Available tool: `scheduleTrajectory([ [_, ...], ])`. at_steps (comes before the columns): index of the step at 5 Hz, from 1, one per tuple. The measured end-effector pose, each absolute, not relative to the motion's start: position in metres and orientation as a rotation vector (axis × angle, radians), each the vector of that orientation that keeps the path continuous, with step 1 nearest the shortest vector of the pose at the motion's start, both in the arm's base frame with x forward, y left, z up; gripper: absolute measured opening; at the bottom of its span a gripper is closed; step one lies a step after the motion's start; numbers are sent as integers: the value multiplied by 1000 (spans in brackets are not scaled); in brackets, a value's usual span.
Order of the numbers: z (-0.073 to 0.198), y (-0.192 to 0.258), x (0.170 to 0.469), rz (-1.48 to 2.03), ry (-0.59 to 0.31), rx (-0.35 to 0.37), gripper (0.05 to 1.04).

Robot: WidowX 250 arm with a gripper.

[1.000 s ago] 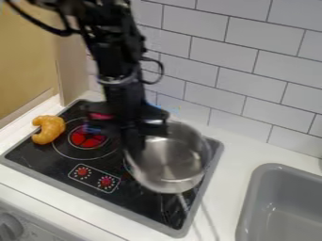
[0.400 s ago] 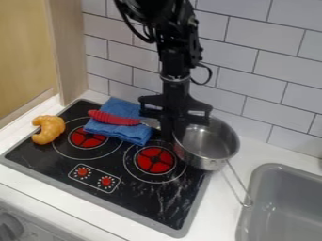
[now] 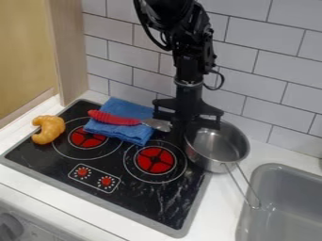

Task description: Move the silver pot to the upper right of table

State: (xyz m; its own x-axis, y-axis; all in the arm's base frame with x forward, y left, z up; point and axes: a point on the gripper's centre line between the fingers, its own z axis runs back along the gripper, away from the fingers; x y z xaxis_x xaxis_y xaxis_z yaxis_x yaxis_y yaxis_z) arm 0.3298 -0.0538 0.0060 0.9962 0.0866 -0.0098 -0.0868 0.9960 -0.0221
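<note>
Silver metal, the round pot [image 3: 223, 146] straddles the upper-right corner of the stove [image 3: 148, 196], long axis and wire handle [image 3: 257, 206] pointing lower right across the sink's [image 3: 280, 168] left rim; the gripper [image 3: 180, 140] pinches its left wall.

The silver pot [image 3: 221, 147] sits beside the blue cloth [image 3: 119, 133], its handle [image 3: 245, 188] over the sink [image 3: 271, 226].
</note>
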Motion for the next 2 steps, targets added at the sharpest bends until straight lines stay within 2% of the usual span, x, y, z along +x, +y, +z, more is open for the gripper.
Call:
scheduleTrajectory([
  [2,6,-48,330,101,2,19,88],
])
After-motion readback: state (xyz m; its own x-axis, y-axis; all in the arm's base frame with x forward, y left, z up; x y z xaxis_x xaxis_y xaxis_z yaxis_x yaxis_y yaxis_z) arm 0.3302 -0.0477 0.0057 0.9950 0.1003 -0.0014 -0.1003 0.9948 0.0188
